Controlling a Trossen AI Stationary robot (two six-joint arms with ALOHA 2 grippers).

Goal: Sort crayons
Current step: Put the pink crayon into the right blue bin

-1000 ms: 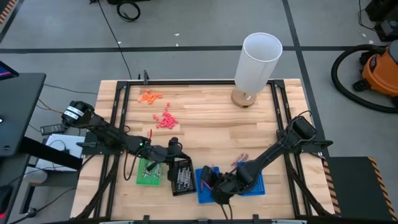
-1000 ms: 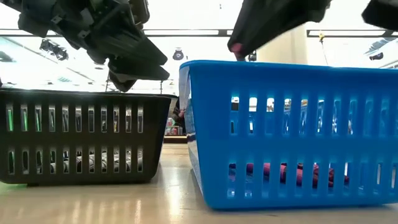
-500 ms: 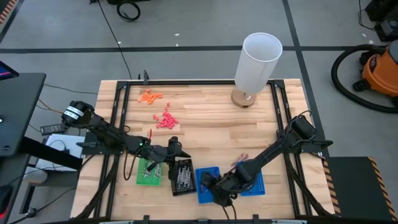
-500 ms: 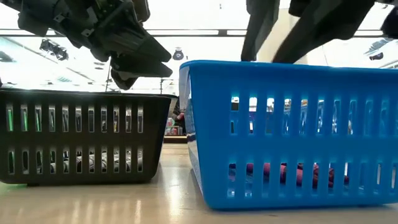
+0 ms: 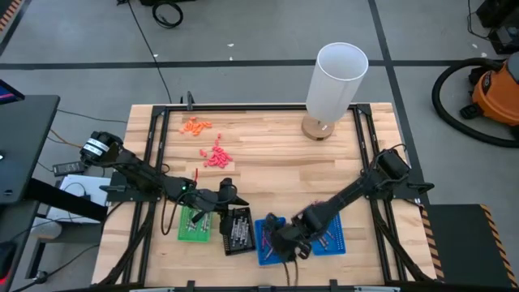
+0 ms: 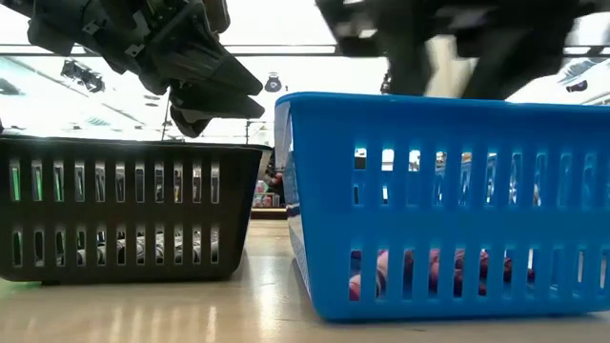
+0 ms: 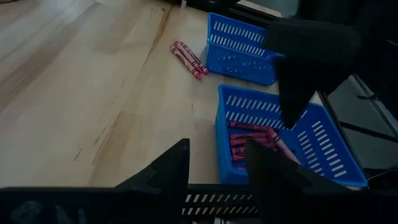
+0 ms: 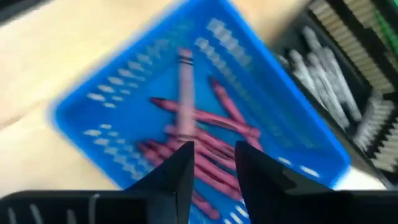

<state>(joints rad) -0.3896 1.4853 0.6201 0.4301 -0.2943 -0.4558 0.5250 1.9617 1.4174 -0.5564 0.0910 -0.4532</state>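
— Where is your right end effector sitting?

— Over the blue tray at the near edge of the counter, pointing down into it. Your right wrist view shows its two fingers parted with nothing between them.

— And the maroon crayons?

— Lying in a loose heap on the floor of that blue tray, directly beneath the fingers and clear of them. One paler pink crayon lies across the heap (blurred, so you cannot tell whether it has settled).

— What about your left end effector?

— It hovers above the black tray, just left of the blue one. Its fingers stand apart and hold nothing. The silvery-grey crayons lie in that black tray.

— Anything outside the trays?

— Two maroon crayons lie side by side on the bare counter beside a second blue tray. Farther back, small heaps of orange pieces and red pieces sit well apart from both arms.
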